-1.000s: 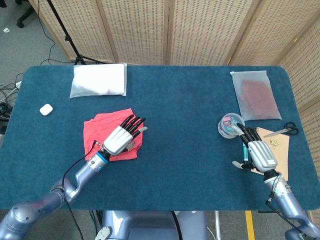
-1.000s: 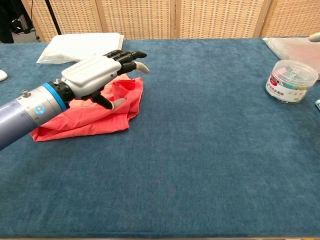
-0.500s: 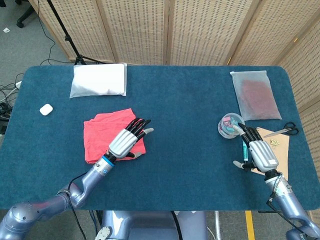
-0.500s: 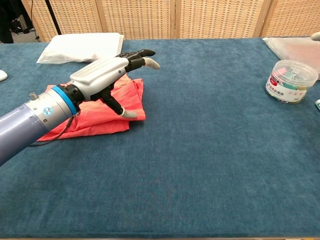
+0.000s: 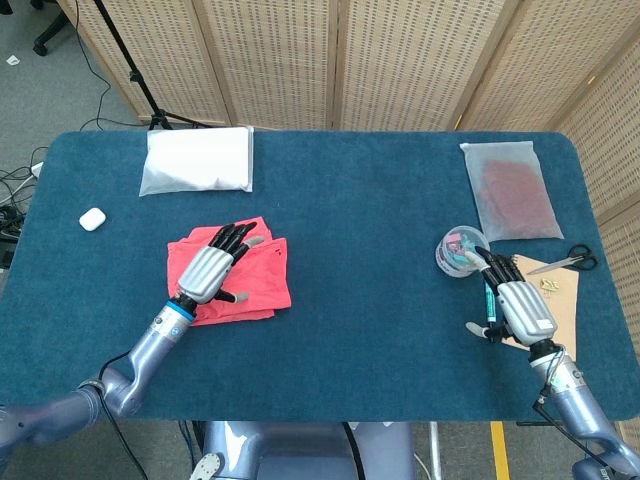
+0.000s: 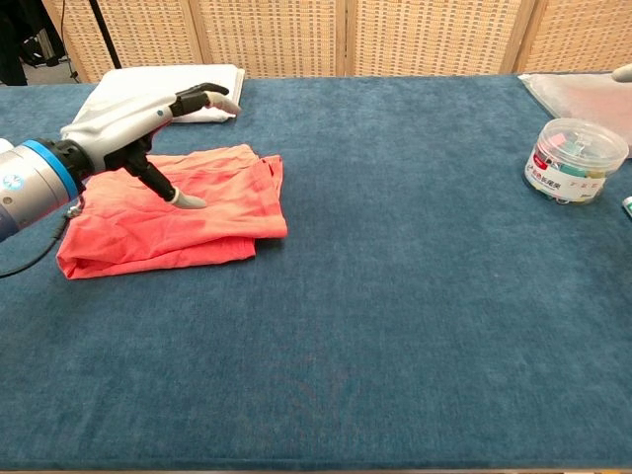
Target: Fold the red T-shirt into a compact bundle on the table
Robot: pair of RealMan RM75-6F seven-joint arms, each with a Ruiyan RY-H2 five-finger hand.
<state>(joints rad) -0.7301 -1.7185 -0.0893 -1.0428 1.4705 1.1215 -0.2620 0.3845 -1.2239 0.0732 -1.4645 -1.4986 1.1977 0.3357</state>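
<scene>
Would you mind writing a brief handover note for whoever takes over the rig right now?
Left hand: fingers apart, holding nothing, over the red T-shirt; the chest view shows its thumb tip at the cloth.
Right hand: near the table's right edge, beside the clear tub, holding nothing visible.
T-shirt: lies left of centre, already folded into a flat, roughly rectangular bundle with slightly uneven edges.
Left to do: probably only tidy or press it, then withdraw the left hand.

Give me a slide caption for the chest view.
Left hand hovers open over the folded red T-shirt on the table.
</scene>
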